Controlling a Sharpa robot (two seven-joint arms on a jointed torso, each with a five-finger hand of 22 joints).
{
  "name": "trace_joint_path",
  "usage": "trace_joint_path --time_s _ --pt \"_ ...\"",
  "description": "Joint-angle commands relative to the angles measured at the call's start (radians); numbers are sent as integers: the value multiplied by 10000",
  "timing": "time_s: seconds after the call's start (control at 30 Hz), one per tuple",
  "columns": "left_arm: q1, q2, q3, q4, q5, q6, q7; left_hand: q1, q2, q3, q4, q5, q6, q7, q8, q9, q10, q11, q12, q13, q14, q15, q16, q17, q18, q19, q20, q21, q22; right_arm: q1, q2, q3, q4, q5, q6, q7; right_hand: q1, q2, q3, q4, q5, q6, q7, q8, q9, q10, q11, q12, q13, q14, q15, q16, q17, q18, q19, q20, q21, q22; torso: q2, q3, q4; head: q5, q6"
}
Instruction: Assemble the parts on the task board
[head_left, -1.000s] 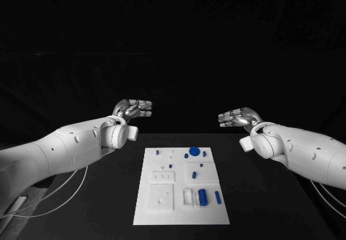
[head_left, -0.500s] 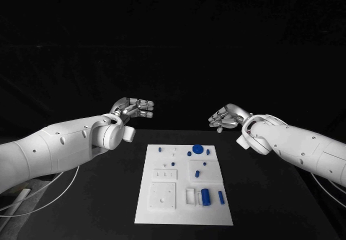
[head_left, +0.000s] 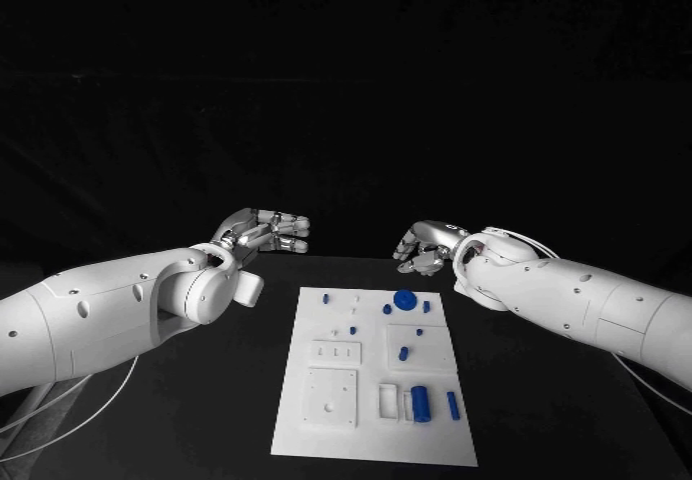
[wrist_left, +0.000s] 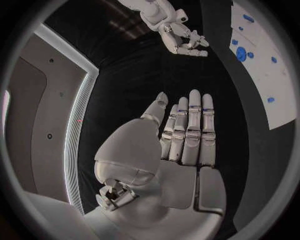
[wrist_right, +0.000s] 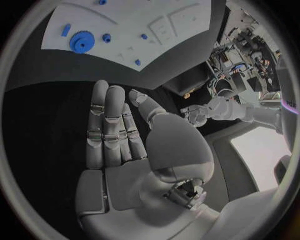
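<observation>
The white task board (head_left: 335, 440) lies in the middle of the black table. On it are a round blue disc (head_left: 405, 297), a blue cylinder (head_left: 420, 402), a thin blue bar (head_left: 451, 404) and several small blue pieces near the far end. My left hand (head_left: 267, 230) hovers beyond the board's far left corner and holds nothing. My right hand (head_left: 426, 247) hovers just past the board's far edge, above the disc, also holding nothing. In the left wrist view the left hand's fingers (wrist_left: 189, 130) are straight and side by side. The right hand's fingers (wrist_right: 107, 125) look the same in the right wrist view.
Bare black table (head_left: 562, 400) lies on both sides of the board. White recessed blocks (head_left: 329, 395) sit on the board's near left half. Both white forearms reach over the table's side edges, clear of the board.
My right hand has moved inward toward the board's far edge and a little lower. My left hand has moved slightly. Nothing on the board has moved.
</observation>
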Motion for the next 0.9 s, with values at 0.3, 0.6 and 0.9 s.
trace_joint_path --time_s 0.3,0.6,0.9 --pt "248 -233 122 733 -350 178 9 -47 -130 -9 185 -77 -148 42 -35 2 -223 59 -24 4 -69 119 -216 9 -157 126 61 -420 -19 -76 238 -79 -45 -2500 54 -1077 192 -244 -366 36 -370 -235 -12 -42 -22 -425 69 11 -12 -25 160 78 -298 440 -38 456 -189 216 563 -77 260 -136 122" --pt "378 -346 185 1047 -448 186 -10 -48 -167 -22 249 -103 -194 59 -34 4 -313 94 -24 4 -123 163 -330 -22 -140 121 110 -579 -18 -224 286 -329 -17 -3126 253 -1537 378 -307 -812 213 -543 -388 11 -41 -26 -700 126 10 -13 -92 217 389 -401 737 289 759 -689 275 765 -85 264 -159 92" --pt "512 -481 206 1302 -518 185 -24 -51 -199 -40 277 -119 -219 69 -35 2 -358 111 -26 3 -120 171 -357 -26 -135 135 120 -621 -16 -464 393 -395 -172 -3338 -51 -1775 469 -390 -691 364 -712 -434 36 -44 -31 -776 147 8 -14 -114 237 620 -409 799 458 795 -914 494 945 -58 278 -145 129"
